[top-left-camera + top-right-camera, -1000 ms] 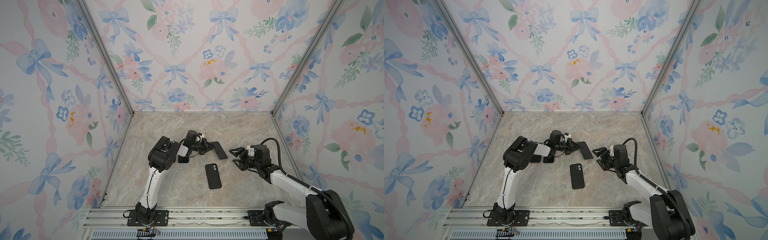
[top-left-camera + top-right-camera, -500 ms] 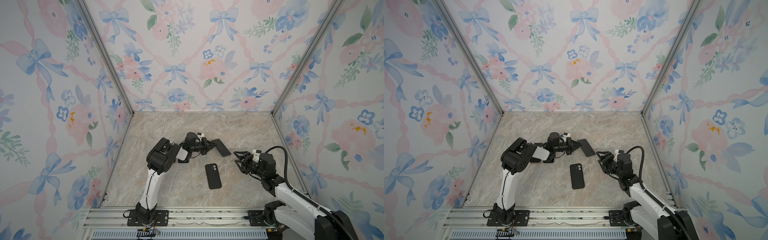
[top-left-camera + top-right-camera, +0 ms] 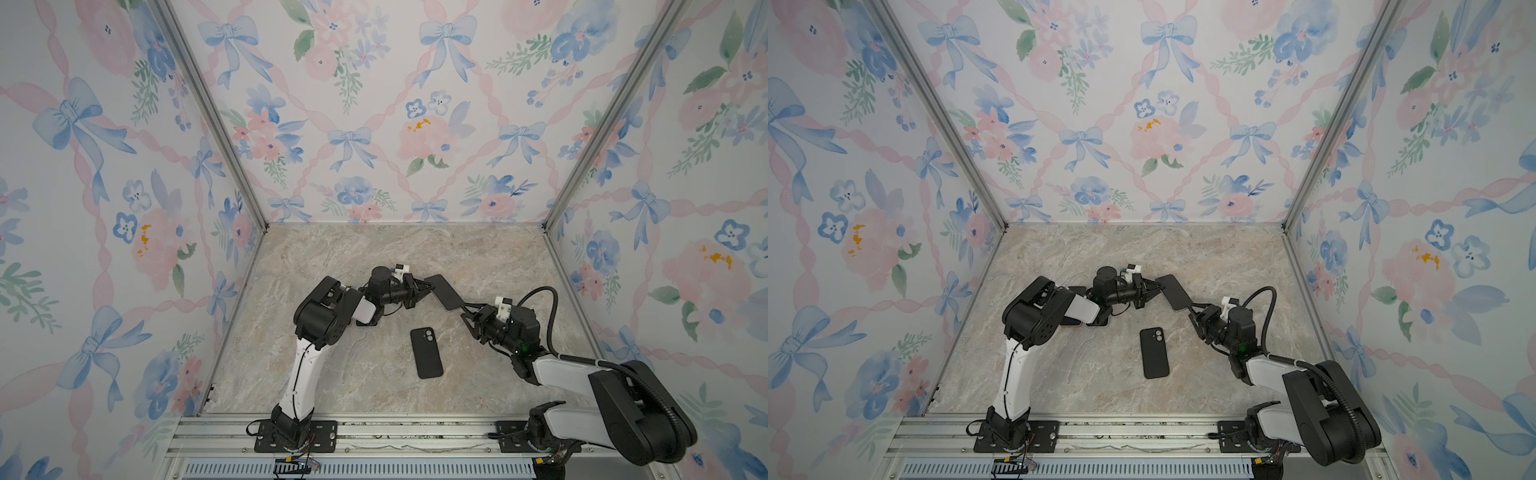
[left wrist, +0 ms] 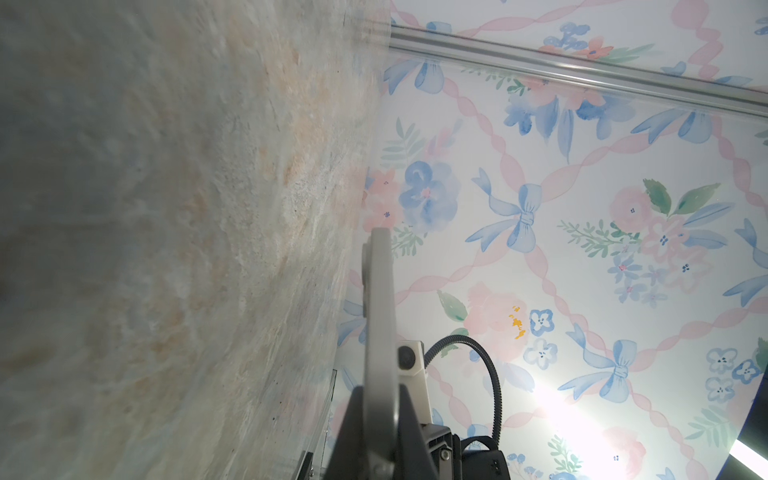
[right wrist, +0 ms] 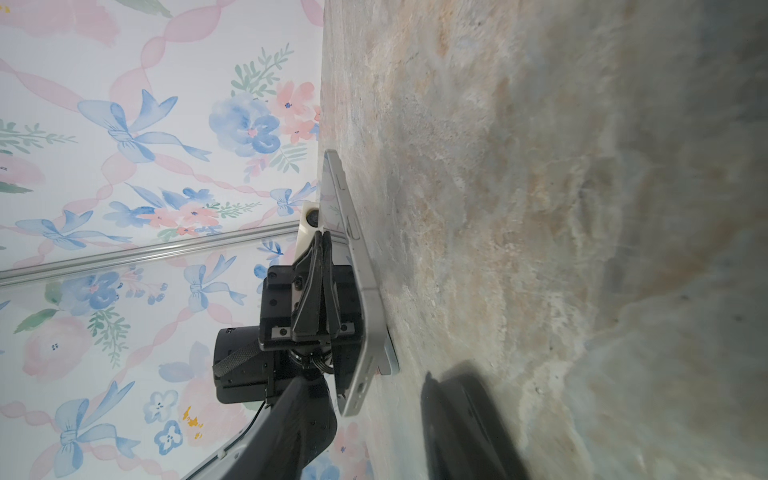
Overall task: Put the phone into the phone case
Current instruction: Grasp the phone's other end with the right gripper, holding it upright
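**Cell contents, left to right**

1. Left wall (image 3: pixel 104 208): you have wallpaper with blue bows, pink ribbons and flowers. An aluminium corner post (image 3: pixel 208 112) joins it to the back wall (image 3: pixel 395 124), which carries the same print.
2. Table (image 3: pixel 332 257): a marbled beige-grey, matt surface that fills the floor of the cell. A metal rail (image 3: pixel 415 436) along its near edge carries both arm bases.
3. Left end effector (image 3: pixel 427 286): it reaches toward the middle of the table. Its jaws are pinched tight on one end of the phone, and your left wrist view shows the phone's edge between the fingers.
4. Phone case (image 3: pixel 426 353): black, lying flat on the table with the camera cut-out at its far end. It is nearer to you than both end effectors and apart from them.
5. Phone (image 3: pixel 445 293): a grey slab in the left end effector's grip, tilted, with the camera bump facing the table. You cannot tell whether its low end touches the surface.
6. Right end effector (image 3: pixel 466 312): its jaws stand partly apart at the phone's free corner. Contact cannot be judged.
7. Right wall (image 3: pixel 685 187): the same floral print.
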Robot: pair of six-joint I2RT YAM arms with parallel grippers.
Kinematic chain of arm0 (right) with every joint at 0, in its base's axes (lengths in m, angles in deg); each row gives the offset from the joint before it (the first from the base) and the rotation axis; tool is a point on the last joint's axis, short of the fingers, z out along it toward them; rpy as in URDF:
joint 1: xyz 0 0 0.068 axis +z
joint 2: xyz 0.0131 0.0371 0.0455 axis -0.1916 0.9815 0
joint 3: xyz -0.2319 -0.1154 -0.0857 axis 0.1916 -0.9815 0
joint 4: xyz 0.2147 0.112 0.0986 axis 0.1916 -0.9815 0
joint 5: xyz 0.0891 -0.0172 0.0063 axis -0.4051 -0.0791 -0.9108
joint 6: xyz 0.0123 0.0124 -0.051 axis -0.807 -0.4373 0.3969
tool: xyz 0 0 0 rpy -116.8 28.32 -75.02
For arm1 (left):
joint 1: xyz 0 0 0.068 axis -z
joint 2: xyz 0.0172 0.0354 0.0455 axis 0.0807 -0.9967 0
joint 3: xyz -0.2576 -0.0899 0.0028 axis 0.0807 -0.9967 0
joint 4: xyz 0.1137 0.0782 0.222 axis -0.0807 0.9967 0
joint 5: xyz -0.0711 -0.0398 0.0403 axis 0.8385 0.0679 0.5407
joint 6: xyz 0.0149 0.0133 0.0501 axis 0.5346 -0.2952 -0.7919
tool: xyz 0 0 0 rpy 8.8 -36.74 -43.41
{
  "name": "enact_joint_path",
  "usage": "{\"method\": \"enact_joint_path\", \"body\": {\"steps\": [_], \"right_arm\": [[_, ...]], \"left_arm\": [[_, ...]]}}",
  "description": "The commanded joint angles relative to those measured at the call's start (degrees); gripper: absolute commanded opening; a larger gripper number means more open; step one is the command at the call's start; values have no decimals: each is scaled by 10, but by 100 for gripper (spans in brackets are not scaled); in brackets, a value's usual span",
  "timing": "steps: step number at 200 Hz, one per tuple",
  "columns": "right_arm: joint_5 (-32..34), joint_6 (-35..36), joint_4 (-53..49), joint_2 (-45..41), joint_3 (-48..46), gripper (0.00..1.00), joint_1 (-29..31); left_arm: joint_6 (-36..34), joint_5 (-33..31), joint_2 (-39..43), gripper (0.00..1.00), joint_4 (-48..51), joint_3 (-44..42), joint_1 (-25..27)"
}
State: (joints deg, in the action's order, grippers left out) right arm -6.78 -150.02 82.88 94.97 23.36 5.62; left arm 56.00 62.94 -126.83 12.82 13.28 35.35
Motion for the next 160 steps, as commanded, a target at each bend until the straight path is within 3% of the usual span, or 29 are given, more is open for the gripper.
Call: {"method": "enact_joint_path", "body": {"steps": [1, 52, 76, 100, 160], "right_arm": [[-8, -9, 91, 27, -6, 42, 4], [-23, -9, 164, 91, 4, 38, 4], [-29, -26, 250, 150, 2, 37, 4], [-39, -52, 313, 223, 13, 28, 8], [-32, -48, 312, 208, 11, 17, 15]], "left_arm": [[8, 1, 13, 7, -42, -2, 3], [8, 4, 14, 7, -44, -3, 1], [5, 3, 17, 7, -45, -7, -2], [5, 3, 17, 7, -45, -5, -1], [1, -4, 17, 8, -45, -12, -1]]}}
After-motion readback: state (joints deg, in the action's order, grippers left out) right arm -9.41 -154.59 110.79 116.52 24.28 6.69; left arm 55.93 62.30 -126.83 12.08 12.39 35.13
